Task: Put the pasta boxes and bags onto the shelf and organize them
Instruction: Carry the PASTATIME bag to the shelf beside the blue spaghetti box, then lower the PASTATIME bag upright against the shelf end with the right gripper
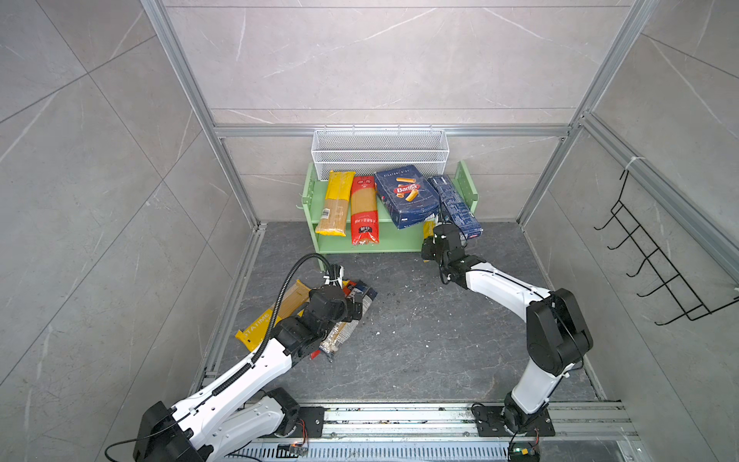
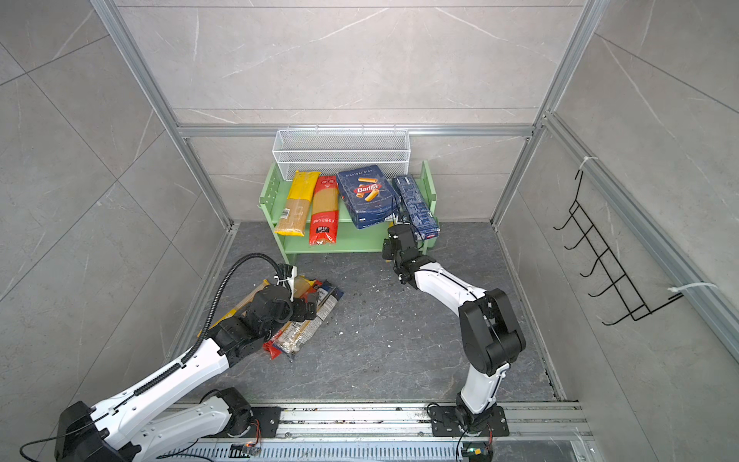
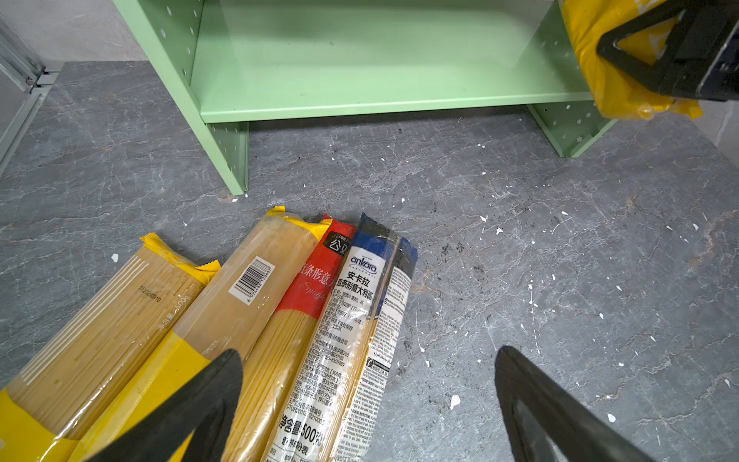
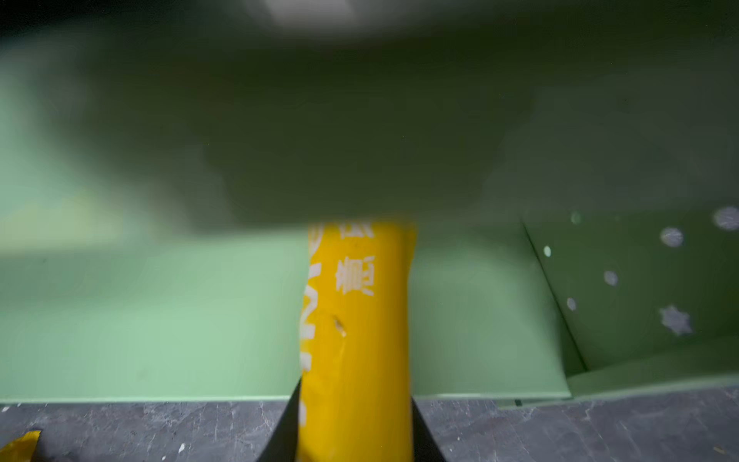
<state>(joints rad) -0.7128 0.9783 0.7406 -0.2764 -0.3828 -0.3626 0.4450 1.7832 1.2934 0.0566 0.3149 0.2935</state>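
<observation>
Right gripper [image 4: 356,396] clamped on the yellow bag [image 4: 356,300], end-first so it slots into the shelf [image 4: 160,320] lower tier, mid-frame; depth probably enough, blur hides it. Left gripper [image 3: 370,354] spread wide over floor bags [image 3: 248,288], lower left, seemingly ready to pick one.

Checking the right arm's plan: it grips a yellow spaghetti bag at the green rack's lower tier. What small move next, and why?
Probably open the right gripper to let the yellow spaghetti bag go on the light green shelf's lower board: the right pincer is shut on it, and only its near end sticks out past the board.
</observation>
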